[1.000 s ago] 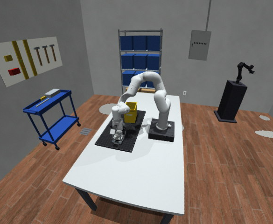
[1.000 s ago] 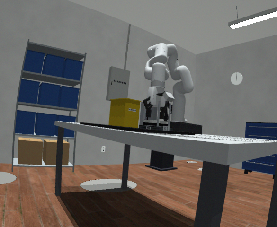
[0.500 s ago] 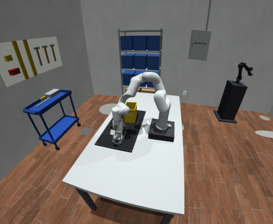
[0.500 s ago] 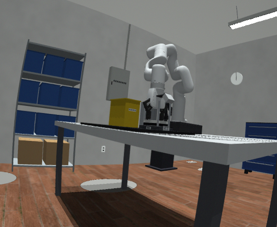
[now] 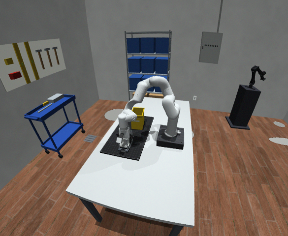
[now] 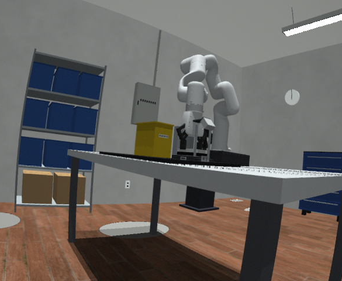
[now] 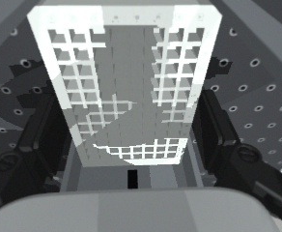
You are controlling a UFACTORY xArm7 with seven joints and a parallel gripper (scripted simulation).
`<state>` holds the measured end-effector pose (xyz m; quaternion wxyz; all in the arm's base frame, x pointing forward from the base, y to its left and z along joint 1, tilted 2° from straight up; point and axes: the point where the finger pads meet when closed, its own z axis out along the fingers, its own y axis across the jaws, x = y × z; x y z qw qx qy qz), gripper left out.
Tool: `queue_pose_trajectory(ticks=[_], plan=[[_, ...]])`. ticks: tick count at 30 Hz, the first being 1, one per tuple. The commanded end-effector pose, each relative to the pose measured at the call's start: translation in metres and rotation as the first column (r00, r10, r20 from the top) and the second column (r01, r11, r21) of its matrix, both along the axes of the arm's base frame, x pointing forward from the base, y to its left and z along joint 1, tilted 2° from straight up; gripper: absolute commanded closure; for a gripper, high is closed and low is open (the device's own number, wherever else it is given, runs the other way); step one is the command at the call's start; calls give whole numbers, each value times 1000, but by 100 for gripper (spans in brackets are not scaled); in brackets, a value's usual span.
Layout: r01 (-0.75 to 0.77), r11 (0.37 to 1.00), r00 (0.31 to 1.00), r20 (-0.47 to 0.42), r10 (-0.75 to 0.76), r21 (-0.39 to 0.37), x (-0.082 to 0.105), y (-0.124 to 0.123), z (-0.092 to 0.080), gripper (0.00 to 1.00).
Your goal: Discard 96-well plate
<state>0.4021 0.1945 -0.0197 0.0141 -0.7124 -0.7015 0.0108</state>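
Observation:
The upper 96-well plate (image 7: 126, 82) is white with a grid of wells and fills the middle of the wrist view. It sits on the stack rack K1 (image 5: 124, 145) on the black perforated mat (image 5: 128, 138). My gripper (image 7: 129, 107) is open, lowered over the rack, with one dark finger on each long side of the plate; I cannot tell whether the fingers touch it. The gripper also shows in the exterior view (image 6: 193, 140), down between the rack's posts. The lower plate is hidden beneath the upper one. The yellow plastics bin W1 (image 5: 138, 118) stands upright behind the rack.
The arm's black base block (image 5: 170, 139) sits right of the mat on the white table (image 5: 144, 164). A blue cart (image 5: 54, 119) stands left of the table. A shelf with blue boxes (image 5: 147, 59) is at the back wall.

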Motion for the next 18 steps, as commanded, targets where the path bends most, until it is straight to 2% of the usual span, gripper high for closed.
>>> queue_pose_trajectory(ticks=[1,16,17,18], plan=[[0,1000,1000,4,0,1,1,1,0,0],[0,1000,1000,4,0,1,1,1,0,0],[0,1000,1000,4,0,1,1,1,1,100],[0,1000,1000,4,0,1,1,1,1,100]])
